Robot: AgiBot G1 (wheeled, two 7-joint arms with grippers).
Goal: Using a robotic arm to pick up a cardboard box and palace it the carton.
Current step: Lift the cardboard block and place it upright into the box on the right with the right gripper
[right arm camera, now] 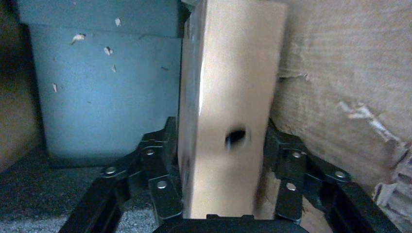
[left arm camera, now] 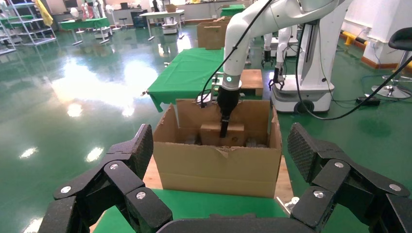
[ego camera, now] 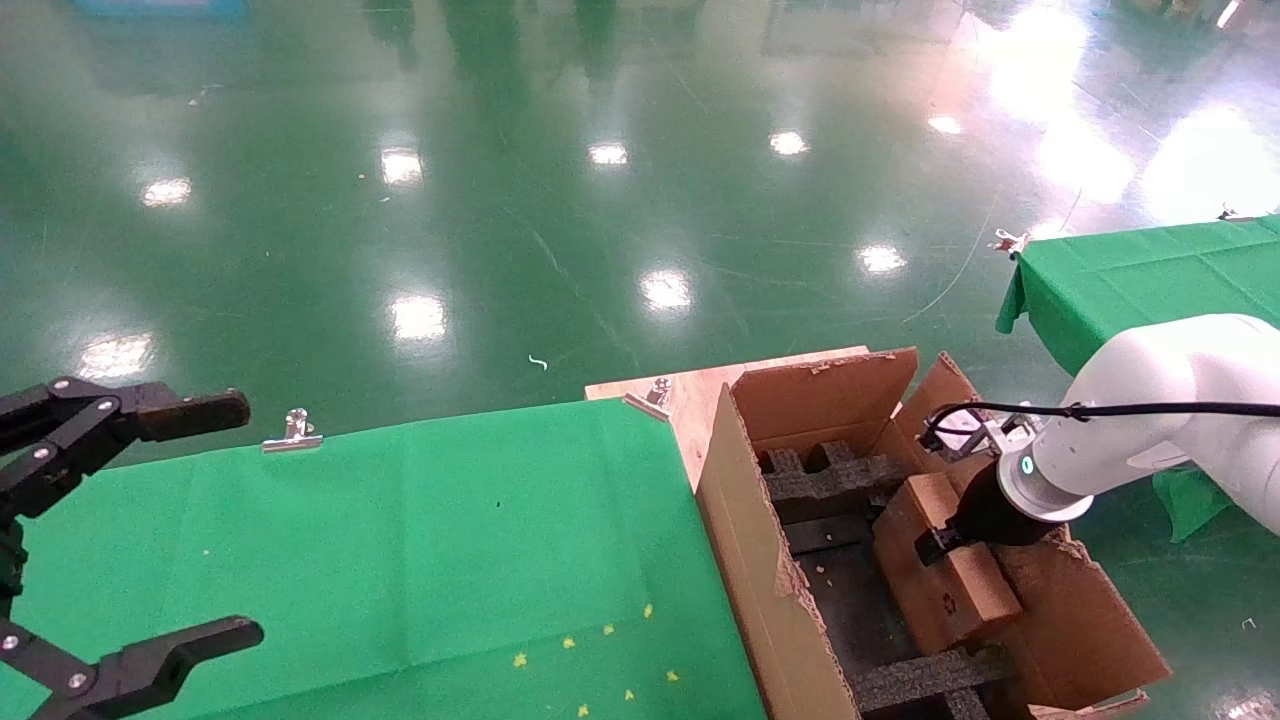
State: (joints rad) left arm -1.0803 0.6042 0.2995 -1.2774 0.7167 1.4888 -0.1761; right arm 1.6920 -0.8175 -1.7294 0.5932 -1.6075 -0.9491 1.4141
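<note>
The placing step is under way: the right claw [ego camera: 935, 545], on the white glossy robotic arm [ego camera: 1150, 410], reaches down inside the carton [ego camera: 730, 520] and is releasing the cardboard box [ego camera: 940, 560], its black jointed fingers [right arm camera: 160, 179] spreading from the two broad faces as the right wrist view shows. The box sits on edge and tilted, low in the right half of the carton, close beside the right wall and partly over the black foam inserts [ego camera: 830, 480]. I judge the task nearly done; what remains, I would say, is to finish letting the box go and lift straight up without catching the ragged flap above. The tight gap between box and wall looks like the thing to mind. The box is smooth brown card, flat and rectangular, with a small dark hole in one face; the carton is rougher corrugated board with torn, frayed flap edges, and its foam is coarse, notched and flecked with card crumbs. The carton stands at the right end of a counter [ego camera: 400, 560] covered in green cloth held by metal clips, on a shiny green floor. The left claw [ego camera: 130, 530] hangs idle over the counter's near left corner, its fingers wide apart and holding nothing.
</note>
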